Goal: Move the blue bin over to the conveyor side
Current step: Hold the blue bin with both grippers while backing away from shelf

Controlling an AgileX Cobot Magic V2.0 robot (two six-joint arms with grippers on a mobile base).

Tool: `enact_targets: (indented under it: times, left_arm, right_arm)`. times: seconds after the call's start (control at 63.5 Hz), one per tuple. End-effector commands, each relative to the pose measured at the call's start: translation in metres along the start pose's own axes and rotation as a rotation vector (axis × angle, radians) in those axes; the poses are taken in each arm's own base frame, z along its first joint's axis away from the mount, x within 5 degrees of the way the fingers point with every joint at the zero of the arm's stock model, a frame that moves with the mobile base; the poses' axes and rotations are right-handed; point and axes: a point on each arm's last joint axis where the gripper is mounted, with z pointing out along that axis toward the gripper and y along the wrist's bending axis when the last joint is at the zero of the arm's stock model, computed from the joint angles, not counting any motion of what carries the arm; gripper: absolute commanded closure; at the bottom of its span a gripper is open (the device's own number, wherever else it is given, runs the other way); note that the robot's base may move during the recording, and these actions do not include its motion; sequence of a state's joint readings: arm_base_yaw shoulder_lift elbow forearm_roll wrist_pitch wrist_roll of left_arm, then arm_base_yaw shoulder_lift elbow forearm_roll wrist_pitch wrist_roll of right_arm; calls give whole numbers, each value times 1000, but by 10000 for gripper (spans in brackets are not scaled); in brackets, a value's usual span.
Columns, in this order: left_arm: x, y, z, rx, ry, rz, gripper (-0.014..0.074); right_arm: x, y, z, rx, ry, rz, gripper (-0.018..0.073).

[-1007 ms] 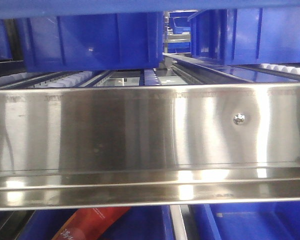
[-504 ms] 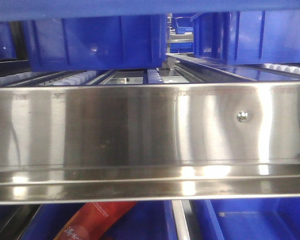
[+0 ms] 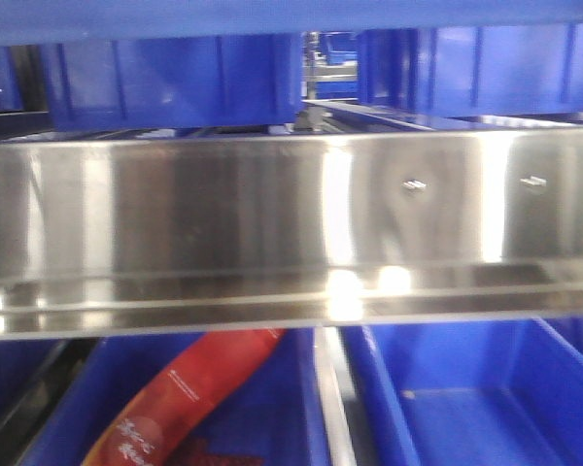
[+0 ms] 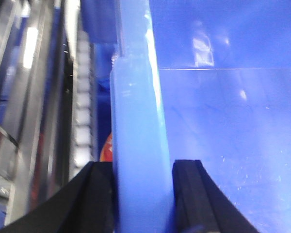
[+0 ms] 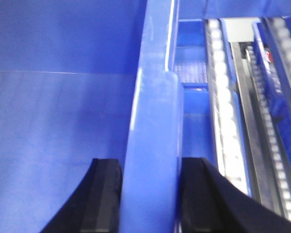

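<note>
Closest in, we had our left gripper (image 4: 143, 196) clamped across the thick rolled rim of the blue bin (image 4: 136, 111), with one black finger on the outer face and the other inside, the jaws narrowed to just the rim's width. Our right gripper (image 5: 153, 194) pinched the facing rim the same way, jaws tight against both faces. We judged that gripping two facing walls was what held so large a crate level and free of swing, which one arm alone could hardly manage. Past each rim the glossy inner wall ran away from the wrist cameras, so the bin sat between our arms, held by its edges. Whether anything bore it from below we could not tell. Just outside the right wall lay the rack's white roller tracks (image 5: 222, 121). Farther off, in the front view, a brushed-steel rail (image 3: 272, 223) crossed the frame. Beneath it were lower bins (image 3: 447, 398), one holding a red packet (image 3: 189, 388), and upper crates (image 3: 175, 83) stood on the level behind. The conveyor side showed in none of our views, so we judged the carry there not yet made.
</note>
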State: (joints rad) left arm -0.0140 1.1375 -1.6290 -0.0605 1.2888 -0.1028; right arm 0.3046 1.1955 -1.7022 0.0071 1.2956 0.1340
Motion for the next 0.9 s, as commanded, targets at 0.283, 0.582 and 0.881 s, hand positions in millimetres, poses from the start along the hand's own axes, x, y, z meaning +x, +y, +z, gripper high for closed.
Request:
enact_targets:
  times: [0.283, 0.582, 0.881]
  left_arm:
    - [-8, -2, -15, 7, -127, 22, 613]
    - [-8, -2, -15, 7, -127, 22, 613]
    - [-8, -2, -15, 7, -127, 22, 613]
  right_arm:
    - [-9, -2, -15, 21, -144, -23, 641]
    - [-9, -2, -15, 21, -144, -23, 641]
    - [-9, -2, -15, 21, -144, -23, 641]
